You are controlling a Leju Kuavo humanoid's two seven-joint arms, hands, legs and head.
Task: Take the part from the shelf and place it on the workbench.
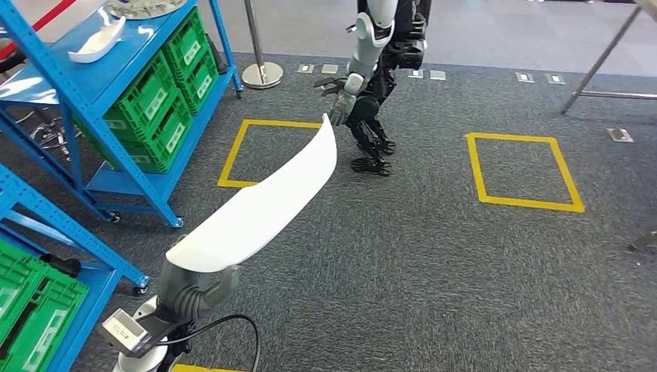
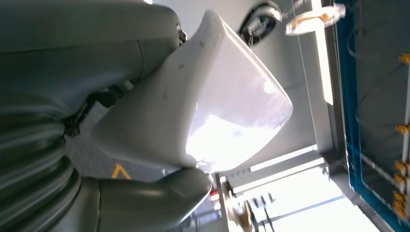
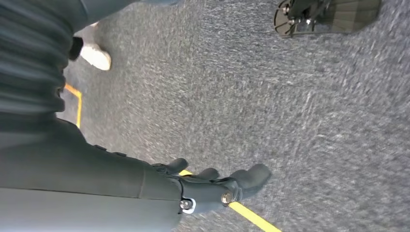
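- Carpet [image 1: 403, 256], grey and speckled, covers the floor in the head view, with two yellow tape squares on it: one [image 1: 232, 155] at about 11 o'clock, the other [image 1: 523, 170] at about 3 o'clock.
- Left robot hand [image 1: 194, 285] rises from the 7 o'clock edge of the head view and grips the near end of the part [image 1: 259, 205], its thumb curled up against the underside.
- Part is a long, white, curved shell; it runs from the left robot hand up toward 12 o'clock, held in the air above the carpet, its far tip ending just short of another robot's lowered hand.
- In the left wrist view the part [image 2: 208, 101] lies clamped between the thick grey thumb [image 2: 154, 203] and the hand's grey cover.
- Right robot hand [image 3: 212, 186] hangs over the carpet in its wrist view, holding nothing, its dark fingers stretched out and slightly apart, above a yellow tape line [image 3: 251, 217].
- Second humanoid robot [image 1: 376, 70] stands at 12 o'clock, between the two tape squares.
- Blue shelf [image 1: 101, 85] stands at 10 o'clock with green crates [image 1: 166, 101] in it and another white shell [image 1: 97, 43] on its top level.
- Another blue rack with green crates [image 1: 31, 302] sits at 8 o'clock.
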